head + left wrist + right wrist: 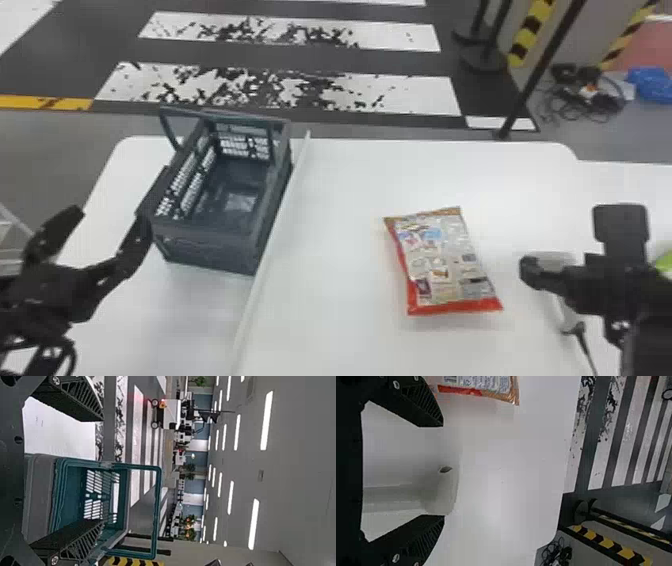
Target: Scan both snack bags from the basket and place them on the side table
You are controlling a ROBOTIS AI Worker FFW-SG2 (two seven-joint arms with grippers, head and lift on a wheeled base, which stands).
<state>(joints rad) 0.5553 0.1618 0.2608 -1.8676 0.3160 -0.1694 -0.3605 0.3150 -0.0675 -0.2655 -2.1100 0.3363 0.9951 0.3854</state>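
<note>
Head view: I am holding my left gripper [119,199] open at the left, one finger running close along the left side of the grey basket [210,245]; whether it is touching I cannot tell. The basket is standing on the left part of the white table [350,175], its handle [168,131] standing up at the far end. A thin white strip [270,250] is running along the basket's right side. The red and silver snack bag [440,260] is lying on the table, right of that strip. My right gripper [575,244] is hanging open to the right of the bag, apart from it. A pale device [570,315] with a cable is showing beneath it, and a green item [666,261] is partly showing at the right edge.

Left wrist view: my fingers are standing wide apart with nothing between them gripped, one overlapping the basket.

Right wrist view: these fingers [425,405] are also standing well apart and gripping nothing. The pale device is showing between them, and part of the snack bag is lying beyond one finger.
</note>
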